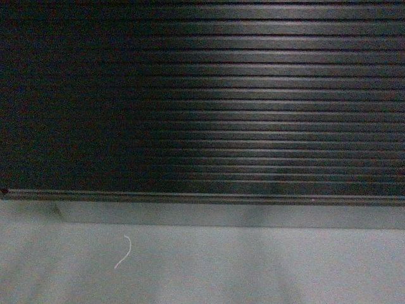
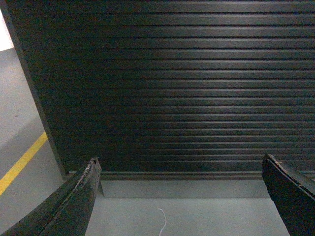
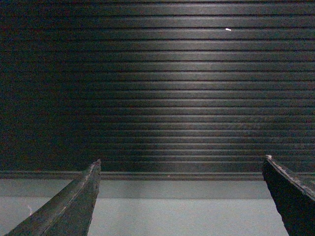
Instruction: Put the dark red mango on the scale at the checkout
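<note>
Parked hard against the checkout (image 1: 253,95) and its ribbed black front, the robot has neither the dark red mango nor the scale in any view — so, with the left gripper (image 2: 179,196) and right gripper (image 3: 179,196) both spread wide and empty, it would do best to raise its view to the countertop before reaching.

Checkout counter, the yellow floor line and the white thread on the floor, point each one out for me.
checkout counter (image 1: 266,95), head view, on its ribbed black front panel.
yellow floor line (image 2: 22,163), left wrist view, on the stripe's middle.
white thread (image 1: 124,252), head view, on the curl's middle.
</note>
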`<state>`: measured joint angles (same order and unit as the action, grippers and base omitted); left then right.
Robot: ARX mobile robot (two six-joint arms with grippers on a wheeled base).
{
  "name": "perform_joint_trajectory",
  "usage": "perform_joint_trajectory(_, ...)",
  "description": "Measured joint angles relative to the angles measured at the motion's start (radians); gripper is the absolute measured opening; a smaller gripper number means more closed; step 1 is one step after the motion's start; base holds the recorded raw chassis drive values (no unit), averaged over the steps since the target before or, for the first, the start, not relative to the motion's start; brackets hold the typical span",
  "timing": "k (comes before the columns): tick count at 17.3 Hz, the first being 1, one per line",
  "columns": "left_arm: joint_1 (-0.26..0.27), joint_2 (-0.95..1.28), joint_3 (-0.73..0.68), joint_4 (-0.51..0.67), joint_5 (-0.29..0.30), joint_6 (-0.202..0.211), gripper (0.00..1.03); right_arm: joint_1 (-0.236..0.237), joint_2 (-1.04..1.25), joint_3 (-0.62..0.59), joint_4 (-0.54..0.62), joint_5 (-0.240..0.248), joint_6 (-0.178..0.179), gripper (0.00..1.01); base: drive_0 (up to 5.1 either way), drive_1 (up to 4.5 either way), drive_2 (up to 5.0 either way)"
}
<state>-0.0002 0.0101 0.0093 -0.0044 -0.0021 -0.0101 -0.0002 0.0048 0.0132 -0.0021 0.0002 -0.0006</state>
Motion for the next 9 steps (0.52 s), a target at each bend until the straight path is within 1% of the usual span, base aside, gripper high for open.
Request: perform_joint_trajectory(9,0.0,0.0,0.0,-0.001,0.0,0.0,0.98,0.0,0.0,0.0,-0.001,0.0,0.0,0.98,0.0,4.0,-4.1)
